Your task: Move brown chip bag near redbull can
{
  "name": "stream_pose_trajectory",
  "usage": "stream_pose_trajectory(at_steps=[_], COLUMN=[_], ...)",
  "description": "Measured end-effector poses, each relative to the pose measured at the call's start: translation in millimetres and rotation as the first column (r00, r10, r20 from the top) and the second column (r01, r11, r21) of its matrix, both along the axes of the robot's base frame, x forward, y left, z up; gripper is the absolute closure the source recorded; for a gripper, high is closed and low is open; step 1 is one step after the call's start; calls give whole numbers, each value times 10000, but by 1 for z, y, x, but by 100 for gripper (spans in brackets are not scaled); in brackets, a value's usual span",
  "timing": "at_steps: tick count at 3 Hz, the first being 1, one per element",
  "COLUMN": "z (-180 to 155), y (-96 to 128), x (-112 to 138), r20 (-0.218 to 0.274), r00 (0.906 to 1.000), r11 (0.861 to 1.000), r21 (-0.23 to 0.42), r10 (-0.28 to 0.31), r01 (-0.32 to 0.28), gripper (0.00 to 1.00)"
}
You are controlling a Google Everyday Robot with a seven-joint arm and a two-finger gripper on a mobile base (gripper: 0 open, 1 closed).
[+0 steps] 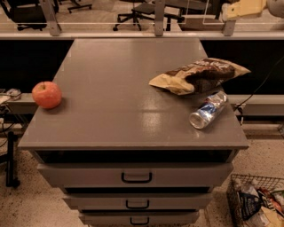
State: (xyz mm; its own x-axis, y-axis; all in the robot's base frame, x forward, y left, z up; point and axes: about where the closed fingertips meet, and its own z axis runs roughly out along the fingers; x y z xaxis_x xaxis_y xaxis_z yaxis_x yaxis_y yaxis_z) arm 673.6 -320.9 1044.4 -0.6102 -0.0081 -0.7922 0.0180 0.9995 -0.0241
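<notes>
The brown chip bag (pixel 199 75) lies crumpled on the right side of the grey cabinet top (pixel 120 88), dark brown with tan ends. The redbull can (pixel 207 111) lies on its side just in front of the bag, near the right front corner, silver top pointing to the front left. Bag and can are very close, perhaps touching. My gripper (pixel 242 9) is high at the top right edge of the camera view, above and behind the bag, clear of it and holding nothing.
A red apple (pixel 46 94) sits at the left edge of the top. Drawers (pixel 136 176) are below the front edge. A wire basket (pixel 257 204) with packets stands on the floor at the lower right. Office chairs (pixel 142 11) are behind a rail.
</notes>
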Motion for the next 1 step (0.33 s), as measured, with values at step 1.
stream_pose_trajectory(at_steps=[1], z=[0], y=[0], x=[0], r20=[0], r00=[10000], r11=[10000], r21=[0], r10=[0], r01=[0], gripper=[0])
